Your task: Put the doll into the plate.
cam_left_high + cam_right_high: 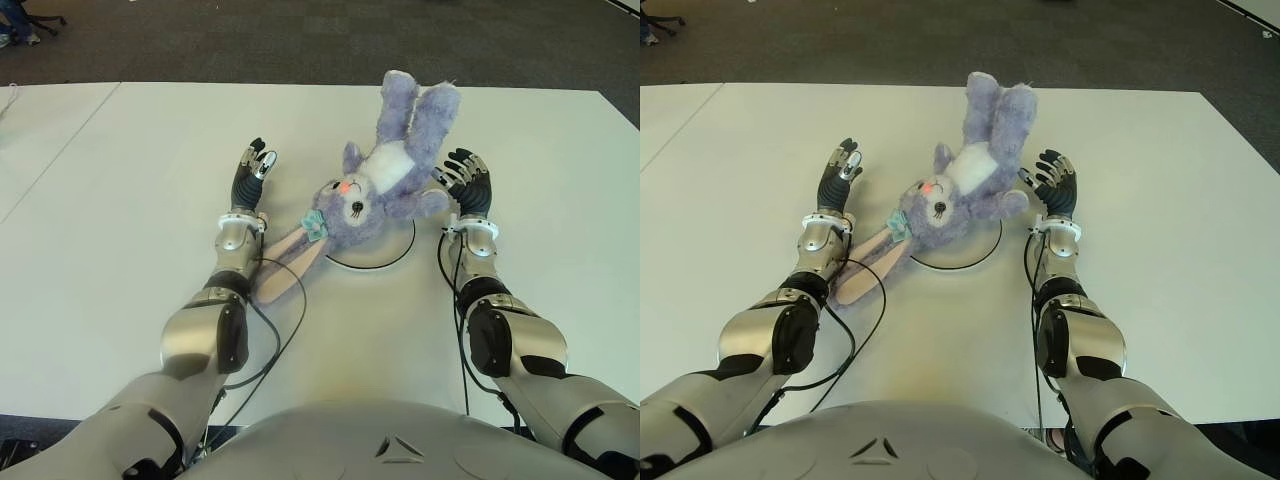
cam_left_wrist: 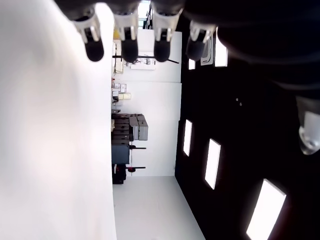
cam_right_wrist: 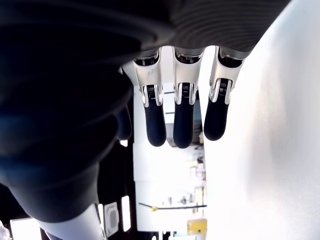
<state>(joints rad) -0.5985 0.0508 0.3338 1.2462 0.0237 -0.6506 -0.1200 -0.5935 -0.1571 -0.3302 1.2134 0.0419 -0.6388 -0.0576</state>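
Observation:
A purple plush rabbit doll [image 1: 385, 180] lies face up on a white plate [image 1: 398, 254], covering most of it; only the plate's near rim shows. Its legs point away from me and two long pink-lined ears trail off the plate toward my left forearm. My left hand [image 1: 252, 172] shows to the left of the doll, fingers stretched out and holding nothing. My right hand [image 1: 467, 182] shows just right of the doll's arm, fingers spread and empty. In the right wrist view the fingers [image 3: 183, 116] hang straight with nothing between them.
The white table [image 1: 120, 200] stretches wide on both sides, its far edge meeting a dark carpet [image 1: 300, 40]. A seam in the tabletop [image 1: 60, 150] runs diagonally at the left. Black cables [image 1: 285, 320] loop along both forearms.

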